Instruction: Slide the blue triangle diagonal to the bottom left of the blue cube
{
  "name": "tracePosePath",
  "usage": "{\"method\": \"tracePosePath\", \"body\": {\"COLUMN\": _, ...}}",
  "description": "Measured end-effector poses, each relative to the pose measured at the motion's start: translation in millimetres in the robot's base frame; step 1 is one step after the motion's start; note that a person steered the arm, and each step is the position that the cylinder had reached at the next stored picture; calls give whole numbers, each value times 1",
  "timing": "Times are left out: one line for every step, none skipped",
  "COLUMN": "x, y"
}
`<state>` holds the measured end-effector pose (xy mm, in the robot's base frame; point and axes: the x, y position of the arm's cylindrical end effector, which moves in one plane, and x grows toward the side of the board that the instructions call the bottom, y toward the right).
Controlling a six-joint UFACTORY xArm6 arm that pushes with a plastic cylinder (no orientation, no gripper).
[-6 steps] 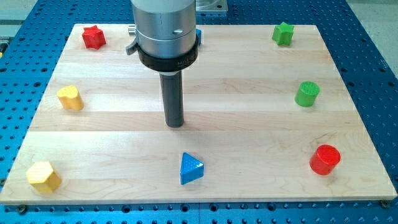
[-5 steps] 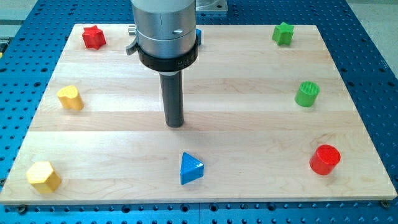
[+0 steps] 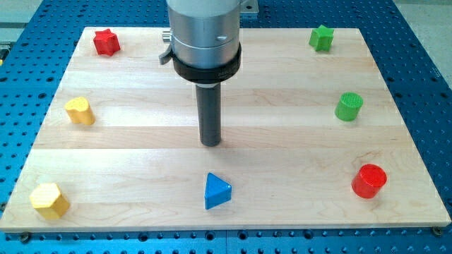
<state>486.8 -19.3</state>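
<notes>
The blue triangle (image 3: 217, 191) lies on the wooden board (image 3: 127, 141) near the view's bottom centre. My tip (image 3: 211, 143) rests on the board just above the triangle, a short gap away and not touching it. The blue cube is hidden behind the arm's grey body (image 3: 203, 32) at the view's top centre.
A red star (image 3: 106, 41) sits at the top left, a green star (image 3: 321, 37) at the top right. A yellow block (image 3: 80, 111) lies at the left, a yellow hexagon (image 3: 49, 200) at the bottom left. A green cylinder (image 3: 348, 106) and a red cylinder (image 3: 369, 180) stand at the right.
The arm and my tip have shifted a little to the view's right, and the blue sliver beside the arm's body is now covered. The blocks have not moved.
</notes>
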Motion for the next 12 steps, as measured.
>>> {"method": "tracePosePath", "body": {"x": 1, "y": -38}}
{"method": "tracePosePath", "body": {"x": 31, "y": -57}}
{"method": "tracePosePath", "body": {"x": 40, "y": 19}}
{"method": "tracePosePath", "body": {"x": 99, "y": 59}}
{"method": "tracePosePath", "body": {"x": 126, "y": 13}}
{"method": "tracePosePath", "body": {"x": 105, "y": -31}}
{"method": "tracePosePath", "body": {"x": 61, "y": -34}}
{"method": "tracePosePath", "body": {"x": 87, "y": -25}}
{"method": "tracePosePath", "body": {"x": 125, "y": -31}}
{"method": "tracePosePath", "body": {"x": 120, "y": 13}}
{"method": "tracePosePath", "body": {"x": 69, "y": 30}}
{"method": "tracePosePath", "body": {"x": 43, "y": 22}}
